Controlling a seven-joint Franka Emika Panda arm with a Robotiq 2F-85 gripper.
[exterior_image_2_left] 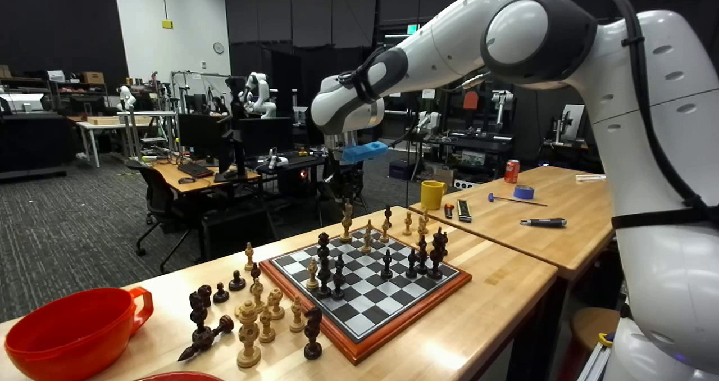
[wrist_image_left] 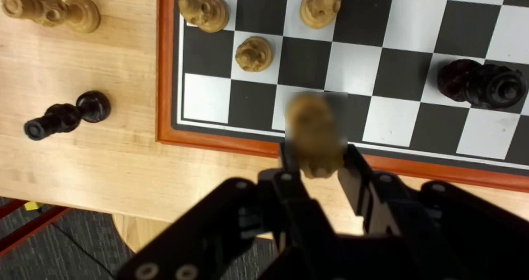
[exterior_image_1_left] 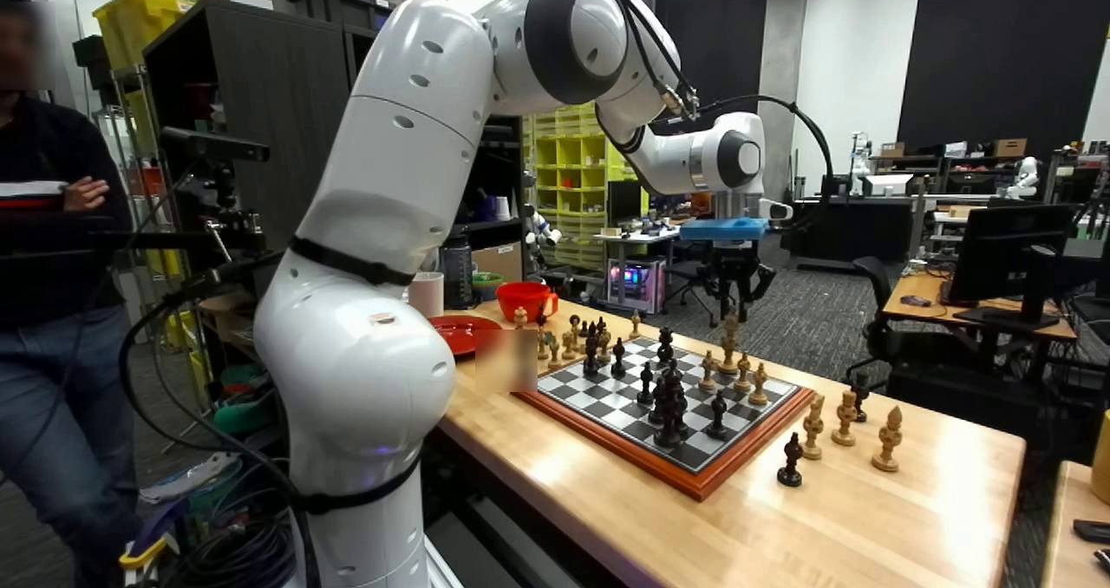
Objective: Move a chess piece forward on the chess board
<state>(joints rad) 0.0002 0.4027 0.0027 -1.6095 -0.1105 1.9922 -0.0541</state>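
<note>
The chess board (exterior_image_1_left: 752,440) lies on the wooden table with light and dark pieces standing on it. Its reddish-brown border also shows in an exterior view (exterior_image_2_left: 412,314) and in the wrist view (wrist_image_left: 219,143). My gripper (wrist_image_left: 318,152) points down at the board's edge, its fingers close on both sides of the top of a light wooden chess piece (wrist_image_left: 312,123). The tall light piece is upright under the gripper (exterior_image_1_left: 730,312) in both exterior views (exterior_image_2_left: 346,223). Its base is at the board's edge row; I cannot tell whether it touches the board.
Light pieces (wrist_image_left: 253,53) stand near the gripper on the board. Dark pieces (wrist_image_left: 494,85) stand farther along. Several loose pieces (exterior_image_2_left: 249,333) are beside the board, and more (exterior_image_1_left: 845,419) stand past its opposite side. A red bowl (exterior_image_2_left: 78,330) is at the table's end.
</note>
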